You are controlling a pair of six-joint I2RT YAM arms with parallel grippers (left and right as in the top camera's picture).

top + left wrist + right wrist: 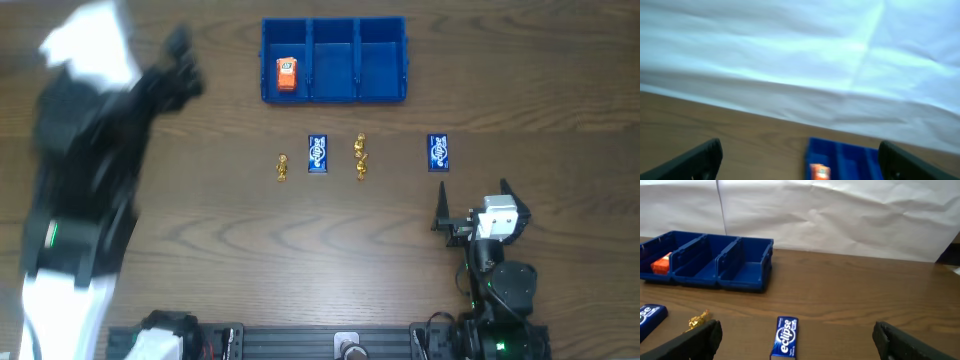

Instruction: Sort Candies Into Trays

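– Brown wooden table [200, 230], seen from above: what lies on it?

– At the far side is a blue tray [385, 60] of three compartments, with one orange candy [287, 73] in the left compartment. Nearer the arms there is a row: a gold-wrapped candy [283, 167], a blue pack [318, 154], a pair of gold-wrapped candies [361, 166] close together, and a second blue pack [438, 152] well apart to the right. The left pincer [180, 65] is raised off to the tray's left. The right pincer [472, 198] sits near the second blue pack.

– And the left wrist view?

– The left pincer [800, 146] is spread wide and holds nothing. Beyond it are the blue tray [850, 157] and the orange candy [820, 172], with a white sheet [790, 50] behind.

– The right wrist view?

– The right pincer [796, 330] is likewise wide open and empty, and a blue pack [785, 337] lies lengthwise just ahead of it. That is probably the next pick. The pincer should come straight down, close across the pack's narrow width, and release it in a free compartment, apart from the orange candy.

– Any writing?

– White lettering runs along each blue pack. The orange candy bears a mark too small to read.
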